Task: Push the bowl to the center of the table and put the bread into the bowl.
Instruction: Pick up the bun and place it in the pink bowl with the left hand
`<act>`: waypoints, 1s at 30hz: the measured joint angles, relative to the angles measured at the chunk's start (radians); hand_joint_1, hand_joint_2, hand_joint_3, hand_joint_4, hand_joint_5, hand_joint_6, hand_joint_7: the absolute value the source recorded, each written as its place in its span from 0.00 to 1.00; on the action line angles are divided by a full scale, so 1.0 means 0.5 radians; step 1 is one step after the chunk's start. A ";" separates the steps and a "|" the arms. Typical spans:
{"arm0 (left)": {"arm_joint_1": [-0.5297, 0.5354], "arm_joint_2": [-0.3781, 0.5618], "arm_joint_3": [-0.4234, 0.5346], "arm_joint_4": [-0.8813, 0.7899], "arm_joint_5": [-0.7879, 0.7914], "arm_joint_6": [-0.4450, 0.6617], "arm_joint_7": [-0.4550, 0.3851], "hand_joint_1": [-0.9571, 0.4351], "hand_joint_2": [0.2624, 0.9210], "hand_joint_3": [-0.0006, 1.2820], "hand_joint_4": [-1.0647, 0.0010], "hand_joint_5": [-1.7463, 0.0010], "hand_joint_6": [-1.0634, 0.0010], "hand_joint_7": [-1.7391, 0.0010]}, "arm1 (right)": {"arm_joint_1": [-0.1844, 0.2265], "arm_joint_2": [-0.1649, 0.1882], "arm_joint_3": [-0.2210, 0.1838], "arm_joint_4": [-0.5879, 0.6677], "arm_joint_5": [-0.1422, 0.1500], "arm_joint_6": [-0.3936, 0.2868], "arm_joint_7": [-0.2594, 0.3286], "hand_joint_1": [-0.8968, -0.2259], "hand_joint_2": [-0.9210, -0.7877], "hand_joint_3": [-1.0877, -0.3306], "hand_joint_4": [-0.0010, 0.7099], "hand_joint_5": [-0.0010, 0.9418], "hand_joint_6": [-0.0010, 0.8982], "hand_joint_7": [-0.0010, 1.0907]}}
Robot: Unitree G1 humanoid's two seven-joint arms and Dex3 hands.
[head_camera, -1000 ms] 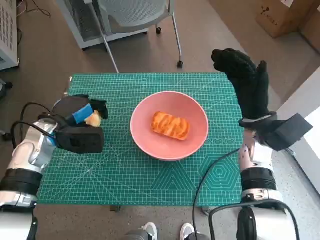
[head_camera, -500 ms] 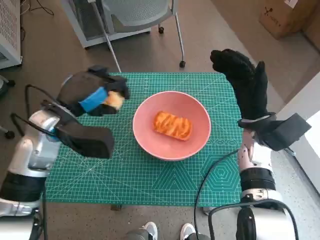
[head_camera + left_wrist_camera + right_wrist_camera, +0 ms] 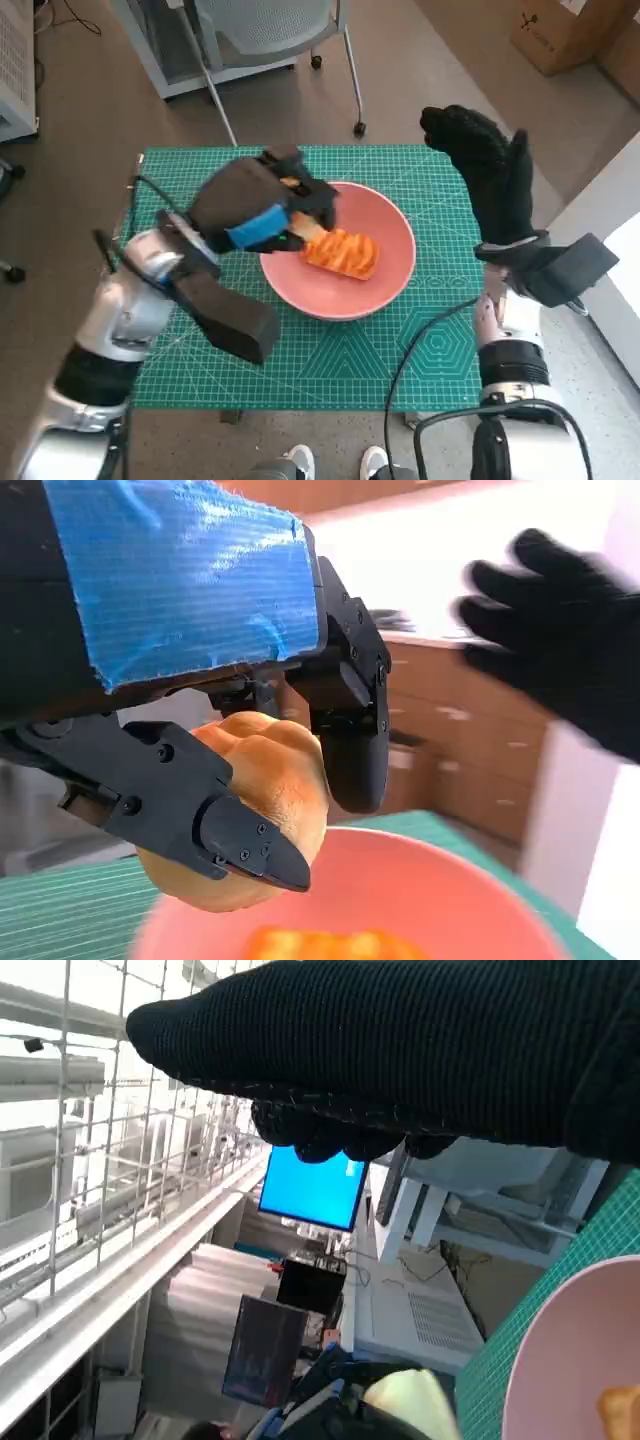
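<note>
A pink bowl (image 3: 375,285) sits near the middle of the green mat, with a glazed orange pastry (image 3: 343,252) lying in it. My left hand (image 3: 258,203) hovers over the bowl's left rim and grips a pale round bread roll (image 3: 262,805) between its black fingers; in the head view only slivers of the roll (image 3: 308,231) show. The bowl (image 3: 400,900) and the pastry (image 3: 320,945) lie just under the roll. My gloved right hand (image 3: 495,175) is raised upright at the table's right edge, fingers spread, holding nothing. It also shows as a blurred dark shape, the right hand (image 3: 560,640), in the left wrist view.
The green cutting mat (image 3: 200,360) covers the small table. A chair on castors (image 3: 265,35) stands behind the table, and a cardboard box (image 3: 570,30) sits on the floor at far right. A person's feet (image 3: 335,462) show at the near edge.
My left hand lifted the roll off the mat's left side and carried it right, over the bowl's left rim. The right hand stayed raised and still.
</note>
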 measured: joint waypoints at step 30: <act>0.012 -0.059 0.007 0.089 -0.051 0.112 -0.214 0.28 0.89 0.01 0.92 1.00 0.80 0.88 | 0.059 -0.009 -0.007 -0.089 0.023 0.029 -0.002 0.54 0.00 0.76 0.34 0.00 0.43 0.00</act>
